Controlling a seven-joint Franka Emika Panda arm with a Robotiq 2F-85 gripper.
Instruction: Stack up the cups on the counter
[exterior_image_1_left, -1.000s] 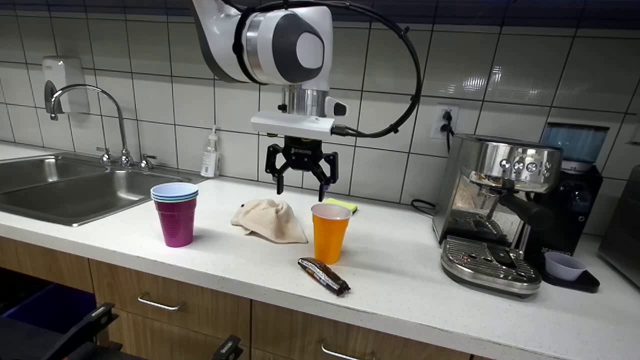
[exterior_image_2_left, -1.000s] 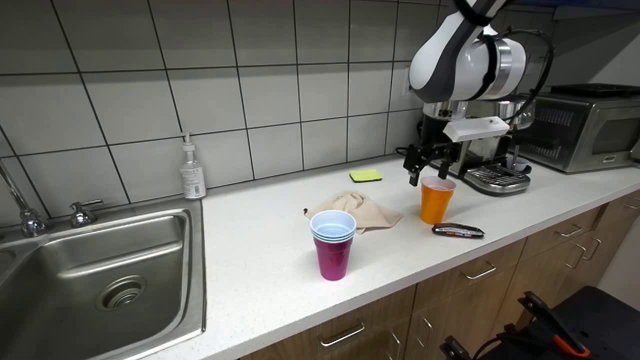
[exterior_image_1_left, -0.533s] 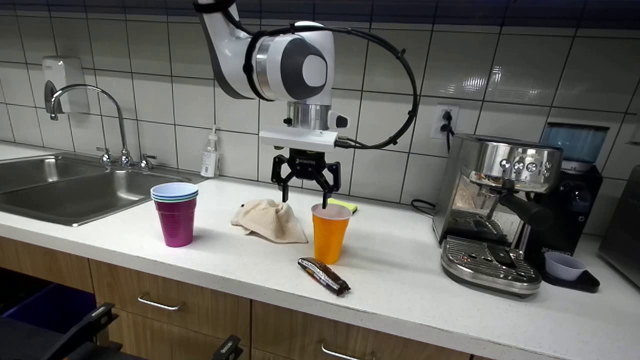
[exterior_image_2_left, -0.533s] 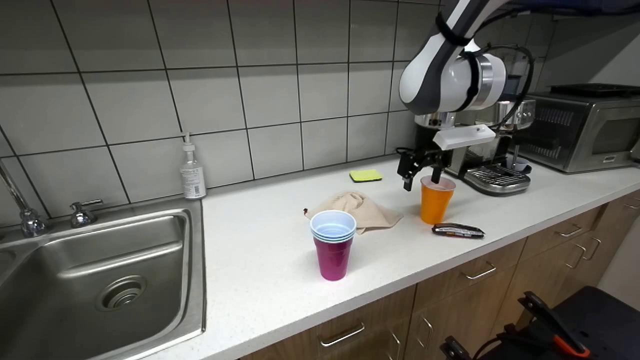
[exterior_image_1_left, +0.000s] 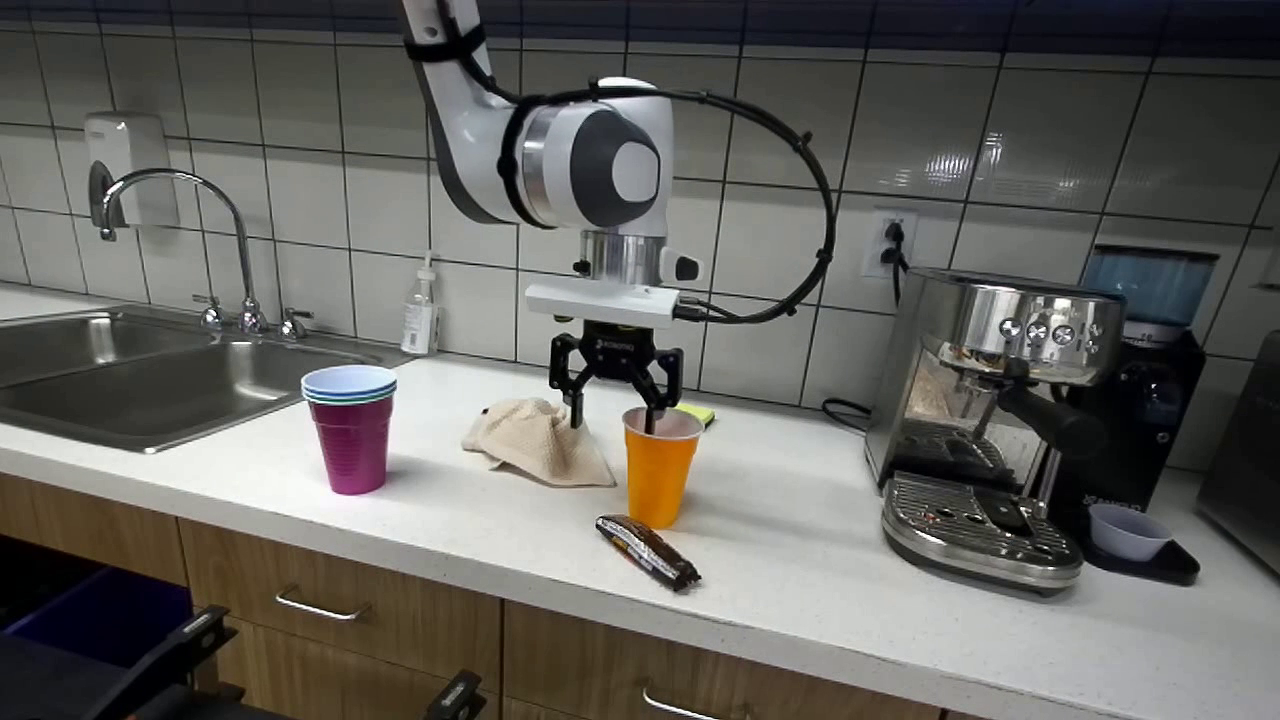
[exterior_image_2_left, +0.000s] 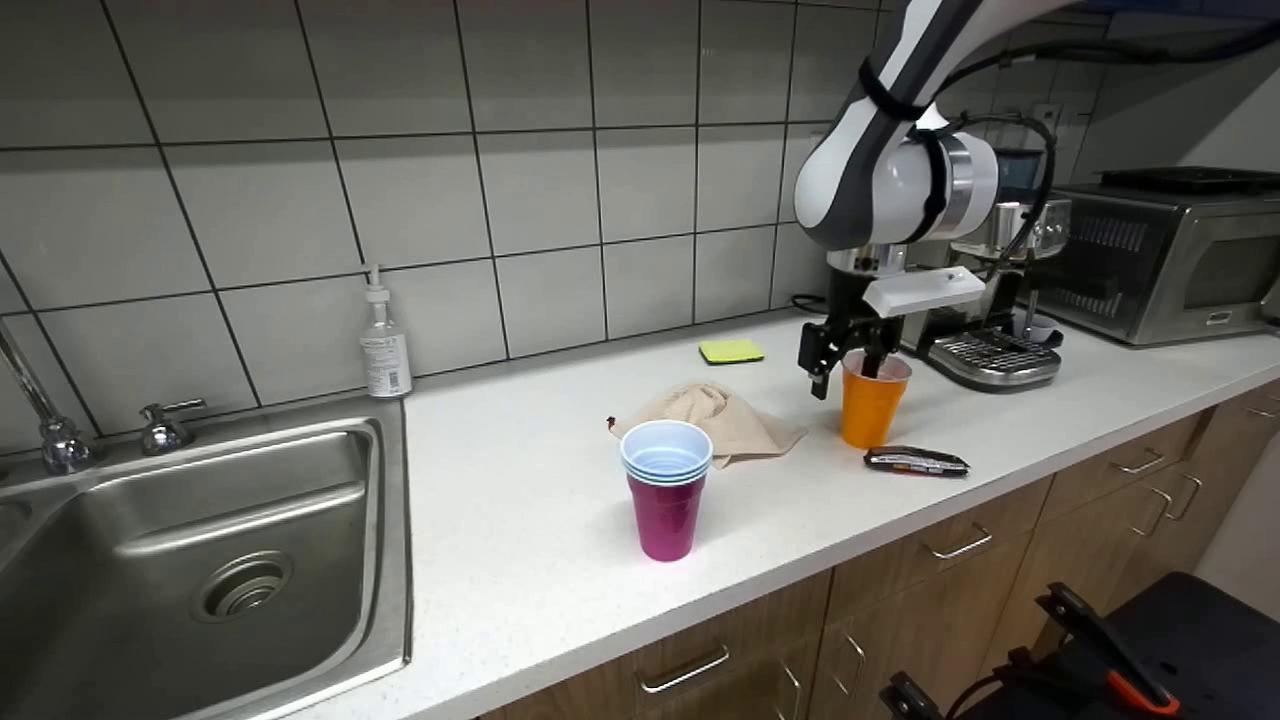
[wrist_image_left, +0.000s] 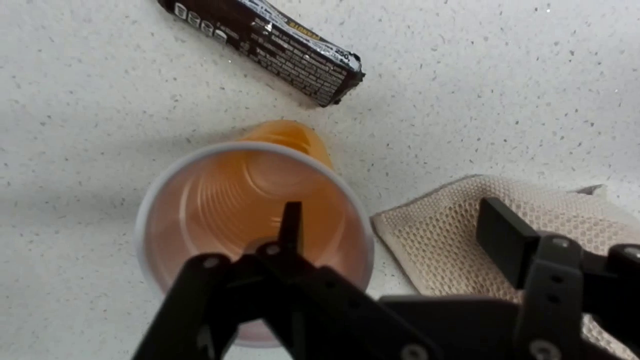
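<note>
Spread hand (exterior_image_1_left: 612, 428), orange cup (exterior_image_1_left: 662, 475) (finger (exterior_image_1_left: 650, 421) inside)

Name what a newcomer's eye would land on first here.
Probably the bright orange cup, upright on the counter, with one finger of the open gripper inside its rim and the other outside. Next, the purple cup with more cups nested in it, nearer the sink. Then the shiny espresso machine, further right than the orange cup in both exterior views.

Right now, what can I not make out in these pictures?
Both exterior views: bodies of the nested cups, hidden by the purple cup.
An exterior view: part of the sponge, behind the orange cup.
Wrist view: one end of the wrapped bar, cut by the top edge.
</note>
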